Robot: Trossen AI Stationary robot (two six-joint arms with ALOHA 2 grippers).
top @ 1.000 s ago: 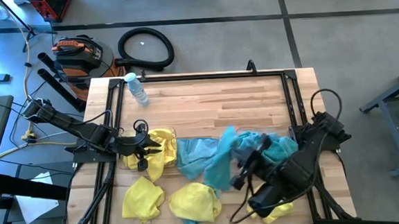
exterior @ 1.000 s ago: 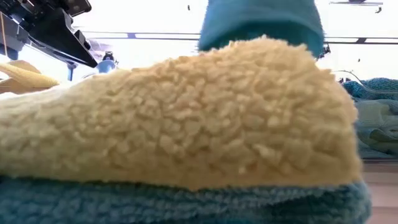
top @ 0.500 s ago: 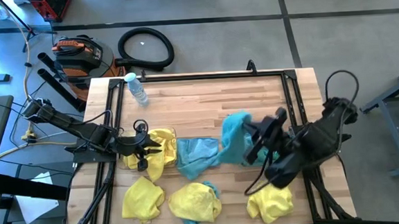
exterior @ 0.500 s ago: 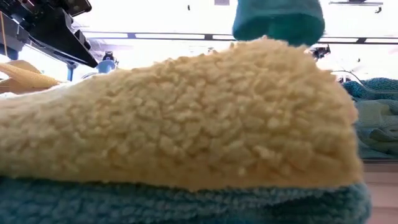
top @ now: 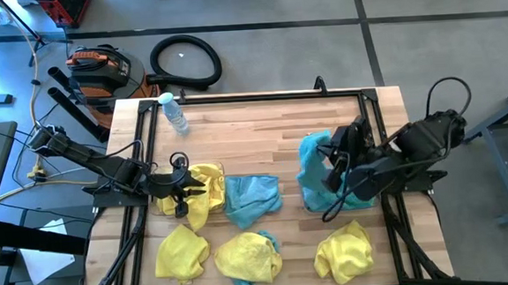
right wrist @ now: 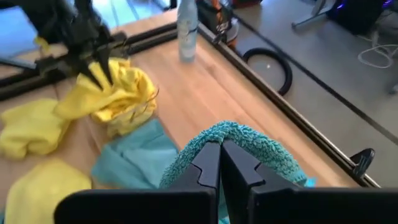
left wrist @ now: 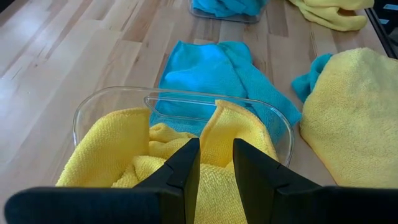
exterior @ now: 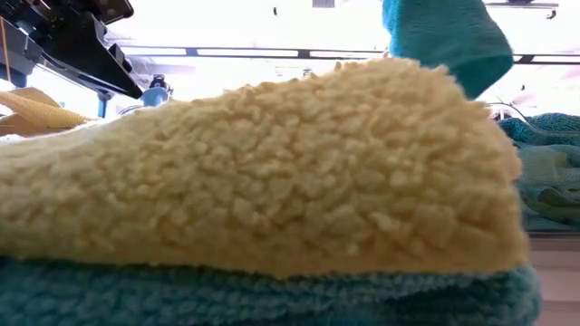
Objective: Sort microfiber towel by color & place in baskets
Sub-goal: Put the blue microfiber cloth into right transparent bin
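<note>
While the right gripper [top: 336,159] has its fingers pinched together on a fold of a teal towel [top: 313,170], I hold it lifted over the right half of the table [top: 262,124], the cloth draping down toward the teal basket [left wrist: 225,9] that sits near the right edge; in the high view that bin is mostly hidden under the arm and the hanging towel, so I cannot tell exactly where its walls lie; my judgement is that I should centre the grip over the pile of teal already there before lowering, let the loose tail settle inside first, and only then part the fingers, because a soft cloth like this tends to catch on a rim and spill out; the left gripper [left wrist: 211,165] waits at the left edge over the yellow basket [left wrist: 87,112], its fingers a narrow gap apart and holding nothing that I can see, with yellow towels [left wrist: 155,155] heaped in the bin below it; another teal towel [top: 253,196] lies loose on the table just beside that basket, and three yellow towels [top: 248,256] lie along the near edge, one [top: 344,250] toward the right corner; a water bottle [top: 174,112] stands near the far left corner, clear of the work; much sorting seems to remain.
</note>
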